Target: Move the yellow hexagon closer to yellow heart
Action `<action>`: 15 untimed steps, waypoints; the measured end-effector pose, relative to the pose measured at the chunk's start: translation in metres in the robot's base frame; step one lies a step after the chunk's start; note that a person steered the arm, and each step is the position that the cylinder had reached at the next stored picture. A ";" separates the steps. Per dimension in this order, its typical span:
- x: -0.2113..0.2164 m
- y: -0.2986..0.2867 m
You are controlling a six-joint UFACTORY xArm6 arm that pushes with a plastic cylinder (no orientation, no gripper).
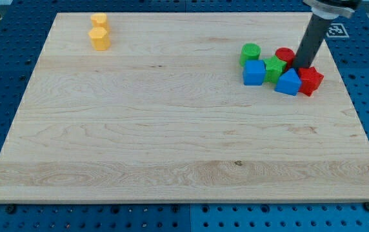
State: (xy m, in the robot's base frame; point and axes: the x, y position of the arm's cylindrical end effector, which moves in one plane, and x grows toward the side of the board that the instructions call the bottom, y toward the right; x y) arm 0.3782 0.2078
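The yellow hexagon sits near the view's top left of the wooden board. The yellow heart lies just above it, touching or nearly touching it. My tip is far away at the view's right, down among a cluster of blocks, between the red cylinder, the blue block and the red star-like block.
The cluster at the view's top right also holds a green cylinder, a blue cube and a green block. The dark rod rises toward the view's top right. Blue pegboard surrounds the board.
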 end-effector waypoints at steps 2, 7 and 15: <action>0.004 -0.055; 0.038 -0.212; 0.056 -0.326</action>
State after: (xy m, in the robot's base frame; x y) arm 0.4339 -0.1180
